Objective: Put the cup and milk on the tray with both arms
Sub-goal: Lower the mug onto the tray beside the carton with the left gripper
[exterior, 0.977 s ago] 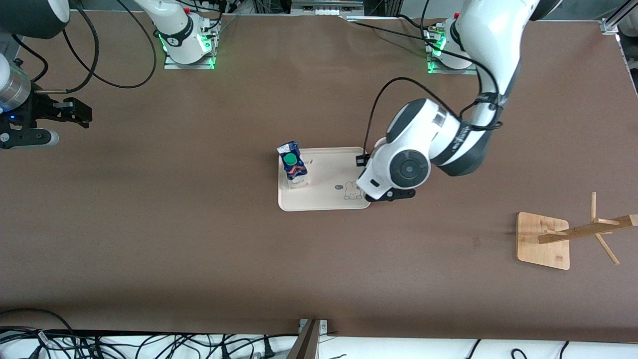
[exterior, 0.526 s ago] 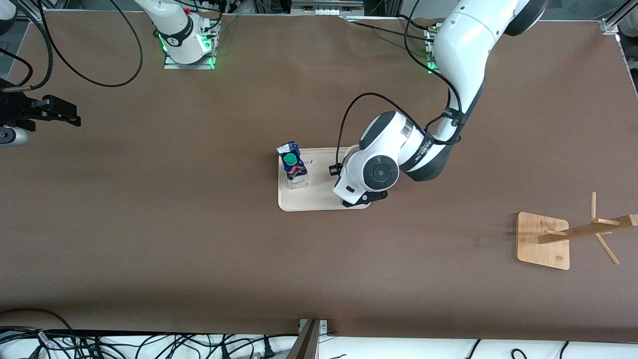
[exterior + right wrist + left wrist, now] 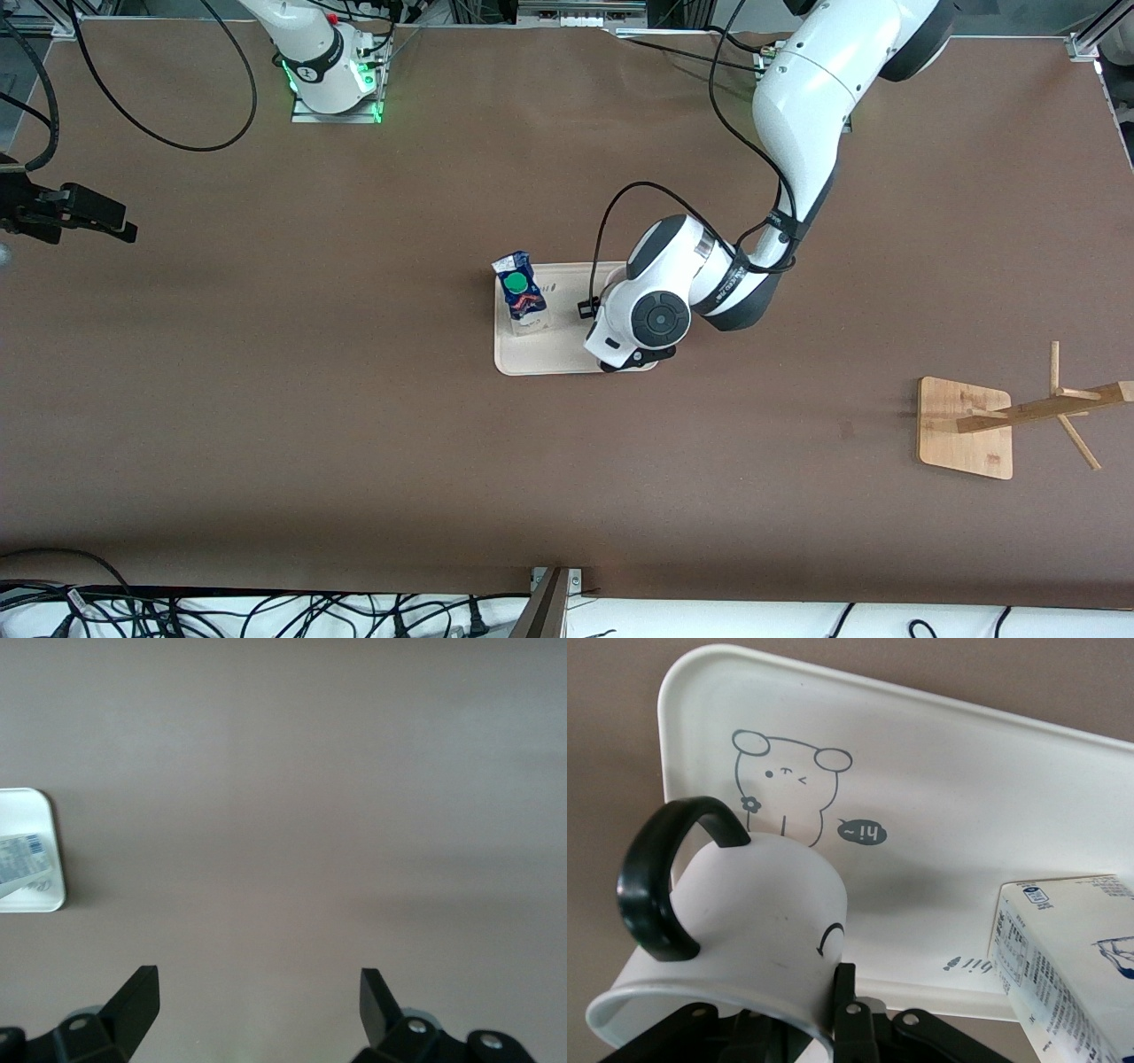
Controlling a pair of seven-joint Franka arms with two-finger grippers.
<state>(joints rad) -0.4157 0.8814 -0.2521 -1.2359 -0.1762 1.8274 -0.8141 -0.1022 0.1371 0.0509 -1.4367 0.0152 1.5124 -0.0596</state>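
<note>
We are at the step of putting the cup down. The milk carton already stands on the tray, at the tray's end toward the right arm. The tray lies near the middle of the table.

Our left tool is over the tray's other end, where the little rabbit drawing is. In the left wrist view its fingers are pinching the wall of the white mug near the rim. The mug's black handle sticks out to one side, and part of its smiley face shows. The mug looks to be over the tray, but we cannot tell if its bottom touches the tray yet.

Our right tool waits over the bare table near the edge at the right arm's end, with its fingers spread wide and nothing in them.

Next, we think the left arm must go down gently until the mug sits flat, away from the carton, and then let go. A wooden rack stands near the table's edge at the left arm's end.
</note>
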